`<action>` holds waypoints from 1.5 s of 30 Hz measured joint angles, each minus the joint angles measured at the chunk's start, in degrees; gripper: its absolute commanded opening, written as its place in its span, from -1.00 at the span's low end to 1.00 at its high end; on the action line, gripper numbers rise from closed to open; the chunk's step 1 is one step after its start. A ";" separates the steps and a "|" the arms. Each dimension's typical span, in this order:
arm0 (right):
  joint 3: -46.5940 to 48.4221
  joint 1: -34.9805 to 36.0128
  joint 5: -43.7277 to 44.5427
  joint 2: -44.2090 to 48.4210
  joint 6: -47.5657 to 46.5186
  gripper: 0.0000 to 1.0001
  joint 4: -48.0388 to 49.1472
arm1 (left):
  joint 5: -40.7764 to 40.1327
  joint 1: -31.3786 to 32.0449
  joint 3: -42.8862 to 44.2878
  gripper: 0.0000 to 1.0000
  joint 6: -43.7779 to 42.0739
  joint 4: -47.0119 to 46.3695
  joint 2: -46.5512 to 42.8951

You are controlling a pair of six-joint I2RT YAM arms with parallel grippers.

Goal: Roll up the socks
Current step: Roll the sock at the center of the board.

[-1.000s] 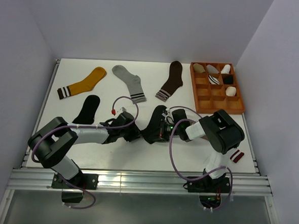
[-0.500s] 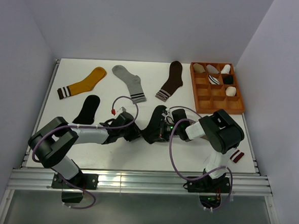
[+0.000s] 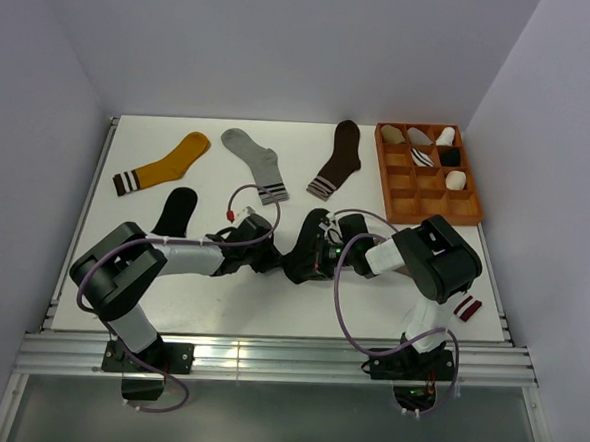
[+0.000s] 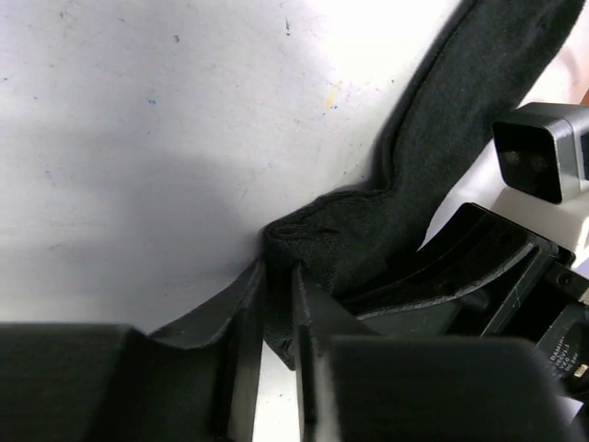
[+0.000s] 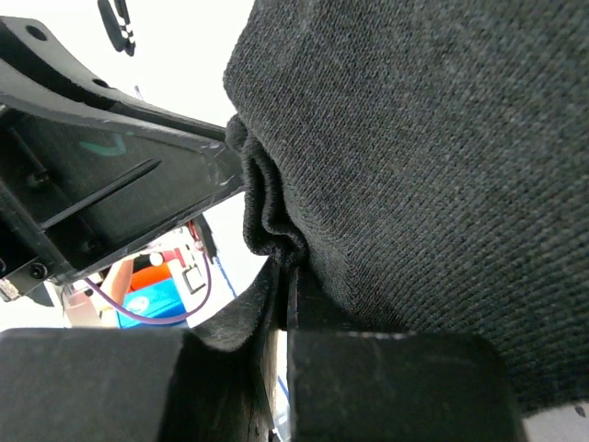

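Charcoal sock (image 4: 433,147) lies mid-way across the table (image 3: 270,310), its bunched end caught between both grippers.
Left gripper (image 4: 276,313) nips the hem, fingers nearly together; right gripper (image 5: 281,308) is clamped on a fold. For a tight roll, I judge both should keep the fabric taut and turn together. Only the wrist views show these nips; overhead they merge into black shapes.

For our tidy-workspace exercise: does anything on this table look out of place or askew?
Yes. A maroon-and-white striped cuff pokes out beside the right arm at the table's near right edge, far from the socks laid flat along the back.
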State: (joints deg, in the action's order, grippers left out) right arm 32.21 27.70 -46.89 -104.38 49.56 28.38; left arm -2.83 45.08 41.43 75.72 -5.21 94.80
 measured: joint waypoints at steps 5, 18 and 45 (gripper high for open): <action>0.61 0.00 0.04 0.02 -0.37 -0.68 -1.53 | -0.04 -0.11 1.53 -0.99 -0.07 2.64 0.59; 1.95 1.05 13.60 14.21 -11.15 0.03 -19.98 | -3.17 0.00 7.13 -0.99 -1.09 13.84 1.11; 7.10 13.51 26.53 13.99 -17.44 -0.46 -21.22 | -8.22 0.00 11.65 -0.99 -3.37 23.19 1.84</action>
State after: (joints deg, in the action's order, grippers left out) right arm 39.31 41.21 -20.36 -90.39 32.12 7.16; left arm -11.05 45.08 53.08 72.36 17.98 96.64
